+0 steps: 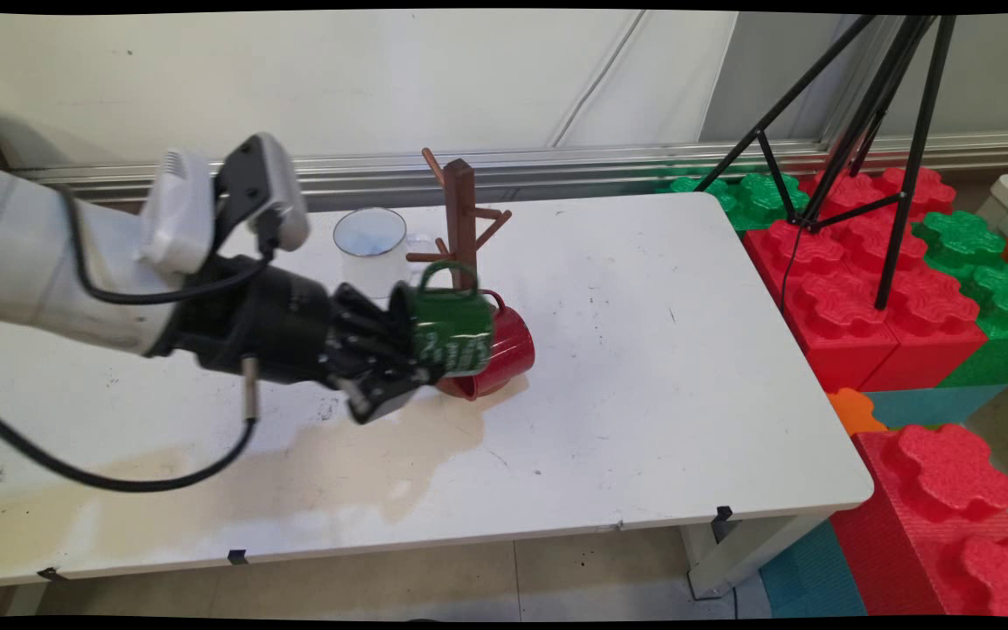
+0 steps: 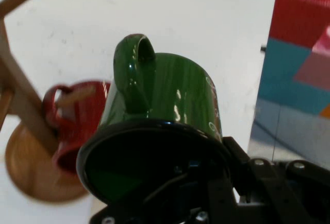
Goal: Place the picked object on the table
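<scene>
My gripper point(image 1: 408, 350) is shut on the rim of a green mug point(image 1: 450, 331), holding it sideways above the table with its handle up. In the hand view the green mug point(image 2: 160, 110) fills the middle, its dark rim toward me and one finger inside the mouth. Just behind it a red mug point(image 1: 504, 350) hangs by its handle from a low peg of a brown wooden mug tree point(image 1: 460, 219). The hand view shows the red mug point(image 2: 72, 126) by the tree's round base point(image 2: 36, 172), a peg passing through its handle.
A white mug point(image 1: 373, 249) stands left of the tree near the table's far edge. Red, green and teal foam blocks point(image 1: 898, 289) are stacked off the table's right side, with a black tripod point(image 1: 871, 114) over them. A black cable point(image 1: 119, 472) hangs from the arm.
</scene>
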You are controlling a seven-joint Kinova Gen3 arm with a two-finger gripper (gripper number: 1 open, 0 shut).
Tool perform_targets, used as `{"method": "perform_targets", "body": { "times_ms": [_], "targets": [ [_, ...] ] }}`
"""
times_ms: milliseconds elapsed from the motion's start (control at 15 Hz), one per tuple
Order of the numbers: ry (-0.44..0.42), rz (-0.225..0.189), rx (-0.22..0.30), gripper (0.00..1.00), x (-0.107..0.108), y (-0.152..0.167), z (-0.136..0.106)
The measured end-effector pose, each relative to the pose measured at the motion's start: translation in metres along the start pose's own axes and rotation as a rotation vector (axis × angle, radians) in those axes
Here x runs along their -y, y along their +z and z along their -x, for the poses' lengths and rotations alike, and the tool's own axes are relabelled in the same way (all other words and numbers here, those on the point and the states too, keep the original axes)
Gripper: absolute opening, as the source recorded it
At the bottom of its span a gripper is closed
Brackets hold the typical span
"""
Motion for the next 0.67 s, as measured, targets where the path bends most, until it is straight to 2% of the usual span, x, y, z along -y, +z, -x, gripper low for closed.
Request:
{"method": "perform_targets", "body": {
  "times_ms": [333,667],
  "targets": [
    [0.017,-0.026,0.100,0.00,0.007,-0.022,0.013],
    [0.071,-0.078,0.200,0.00,0.023,-0.035,0.019]
  ]
}}
